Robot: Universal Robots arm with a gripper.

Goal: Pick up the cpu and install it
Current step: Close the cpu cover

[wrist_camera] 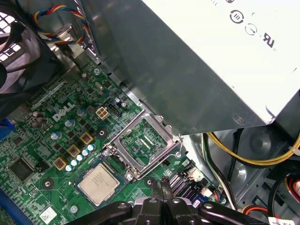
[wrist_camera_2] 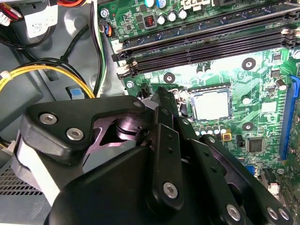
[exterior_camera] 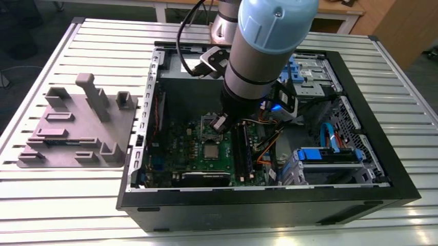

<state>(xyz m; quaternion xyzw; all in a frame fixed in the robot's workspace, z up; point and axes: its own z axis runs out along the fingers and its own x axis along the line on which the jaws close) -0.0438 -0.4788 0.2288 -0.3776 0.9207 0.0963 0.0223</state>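
The cpu [exterior_camera: 211, 150] lies flat in its socket on the green motherboard [exterior_camera: 195, 163], silvery top up. In both wrist views the cpu [wrist_camera_2: 211, 104] [wrist_camera: 98, 183] sits square in the socket frame. The socket's metal load plate [wrist_camera: 140, 143] stands hinged open beside it, its wire lever [wrist_camera: 179, 143] raised. My gripper [exterior_camera: 219, 124] hangs inside the case, a little above the board beside the socket. Its black fingers [wrist_camera: 165, 188] are pressed together with nothing between them, and the gripper [wrist_camera_2: 161, 93] stays apart from the chip.
The grey power supply box [wrist_camera: 211, 47] overhangs the socket area. Long black memory slots [wrist_camera_2: 211, 42] run beside the socket. Yellow cables [wrist_camera: 248, 157] lie near the case wall. A blue drive cage [exterior_camera: 329, 156] fills the case corner. A grey fixture plate [exterior_camera: 75, 128] rests on the table outside.
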